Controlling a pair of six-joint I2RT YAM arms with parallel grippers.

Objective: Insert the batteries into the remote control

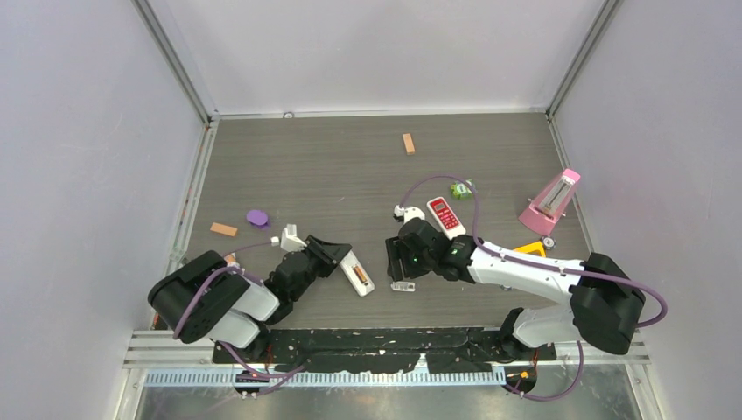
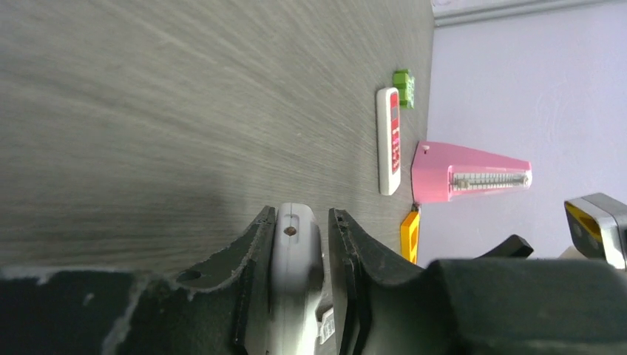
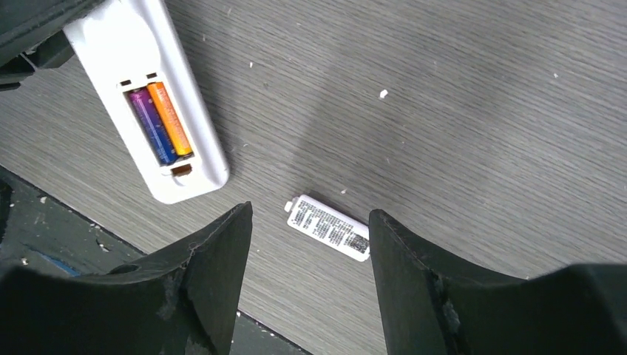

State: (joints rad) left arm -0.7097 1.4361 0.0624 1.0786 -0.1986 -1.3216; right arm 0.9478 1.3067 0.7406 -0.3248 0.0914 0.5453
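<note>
The white remote control (image 1: 357,273) lies back up near the table's front, its battery bay uncovered. Both batteries sit side by side in the bay: the orange one (image 3: 170,118) and the dark purple one (image 3: 151,126). My left gripper (image 2: 302,214) is opening around the remote's end (image 2: 294,251), its jaws above and below it. My right gripper (image 3: 309,214) hovers open just right of the remote (image 3: 148,96). Under it a small white labelled battery cover (image 3: 328,227) lies flat on the table, apart from both fingers.
A shorter red-faced remote (image 1: 445,216) and a small green object (image 1: 460,188) lie behind my right gripper. A pink metronome (image 1: 551,201) and a yellow piece (image 1: 530,249) stand at the right. Tan blocks (image 1: 408,143) (image 1: 223,229) and a purple disc (image 1: 256,217) lie farther off.
</note>
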